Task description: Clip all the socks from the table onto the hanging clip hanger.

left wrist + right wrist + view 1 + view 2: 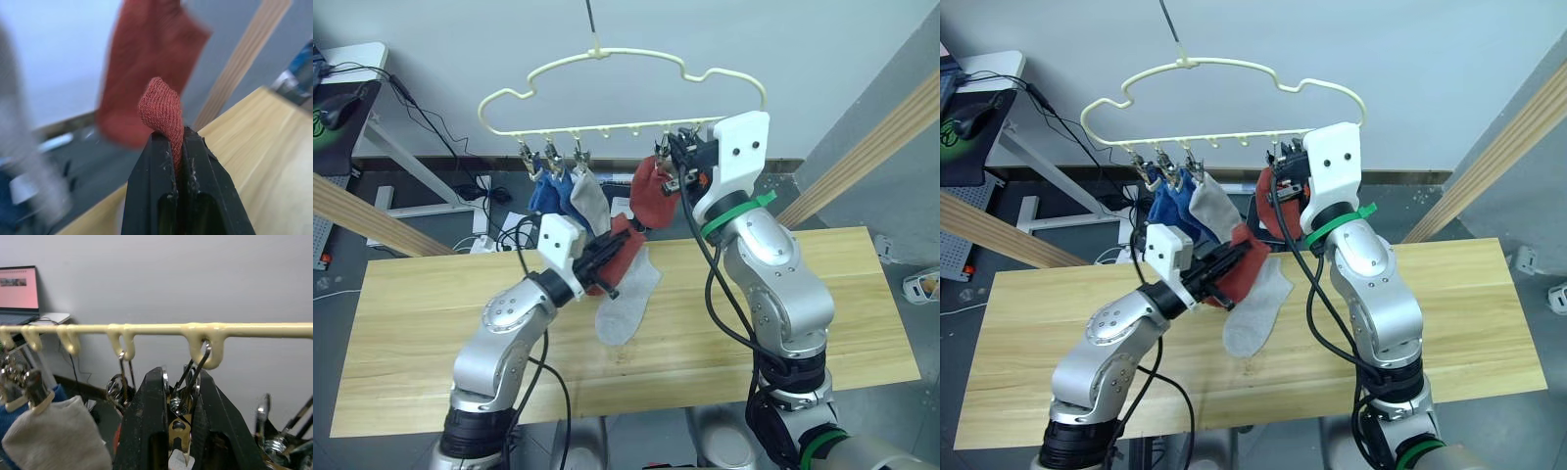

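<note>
No brand or readable writing shows anywhere. The pale-yellow clip hanger (607, 93) hangs above the far edge of the table (822, 323), its wavy outline carrying a row of small metal clips. Two blue socks (546, 191) and one light grey sock (590, 196) hang side by side from the clips at the robot's left, and a rust-red sock (656, 196) hangs further right. The right gripper (178, 416) is raised to the bar, its fingers pressed onto one metal clip (185, 396); the right wrist view shows that clip's wire loop hooked through a yellow eyelet. The left gripper (605, 262) pinches the second rust-red sock (164, 110), a fold of ribbed knit standing up between its closed fingers. Another light grey sock (625, 299) lies flat on the table below.
</note>
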### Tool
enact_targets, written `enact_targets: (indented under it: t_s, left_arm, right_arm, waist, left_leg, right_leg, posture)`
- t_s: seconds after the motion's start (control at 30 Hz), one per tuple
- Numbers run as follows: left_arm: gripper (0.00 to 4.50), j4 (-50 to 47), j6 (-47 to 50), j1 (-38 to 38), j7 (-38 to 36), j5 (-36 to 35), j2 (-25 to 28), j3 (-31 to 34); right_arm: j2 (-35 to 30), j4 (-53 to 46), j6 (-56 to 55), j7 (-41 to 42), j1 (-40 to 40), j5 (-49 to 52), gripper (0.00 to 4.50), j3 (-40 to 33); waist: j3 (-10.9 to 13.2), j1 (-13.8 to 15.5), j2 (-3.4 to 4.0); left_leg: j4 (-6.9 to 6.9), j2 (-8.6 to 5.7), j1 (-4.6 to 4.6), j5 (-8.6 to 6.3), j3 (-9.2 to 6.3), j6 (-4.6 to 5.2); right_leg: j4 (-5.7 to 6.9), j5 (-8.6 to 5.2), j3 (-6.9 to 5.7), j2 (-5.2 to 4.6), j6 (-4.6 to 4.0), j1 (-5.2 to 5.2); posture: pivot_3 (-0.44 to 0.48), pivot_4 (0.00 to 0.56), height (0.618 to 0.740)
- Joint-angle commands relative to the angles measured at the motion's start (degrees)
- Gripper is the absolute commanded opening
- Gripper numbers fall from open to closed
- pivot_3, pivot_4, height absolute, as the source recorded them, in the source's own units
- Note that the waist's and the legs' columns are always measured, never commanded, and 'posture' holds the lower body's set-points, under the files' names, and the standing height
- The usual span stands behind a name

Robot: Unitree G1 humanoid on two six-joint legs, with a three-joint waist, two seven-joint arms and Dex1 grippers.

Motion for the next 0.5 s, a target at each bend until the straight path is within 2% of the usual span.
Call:
enact_targets:
  t_s: [0.03, 0.5]
  left_arm:
    - [0.00, -0.9, -3.5, -1.1, -1.0, -0.3, -2.1, -2.6]
    - [0.00, 11.2, -18.6, -7.7, -0.3, 7.1, -9.3, -7.8]
  right_arm:
    - [1.1, -4.3, 0.3, -0.4, -0.7, 1.2, 0.22, -0.1]
    - [2.6, -5.8, 2.6, -0.6, -1.0, 2.7, 0.22, 0.2]
  waist:
    - [0.0, 0.0, 0.00]
    - [0.0, 0.0, -0.01]
  left_leg:
    - [0.00, 0.01, -0.01, -0.01, 0.00, 0.01]
    - [0.06, -0.03, -0.01, -0.03, 0.00, 0.08]
  right_leg:
    - [0.00, 0.00, -0.04, 0.01, 0.00, -0.01]
    - [0.00, 0.00, -0.04, 0.03, 0.00, 0.09]
  posture:
    - [-0.198, 0.435, 0.740]
    - [-0.213, 0.427, 0.740]
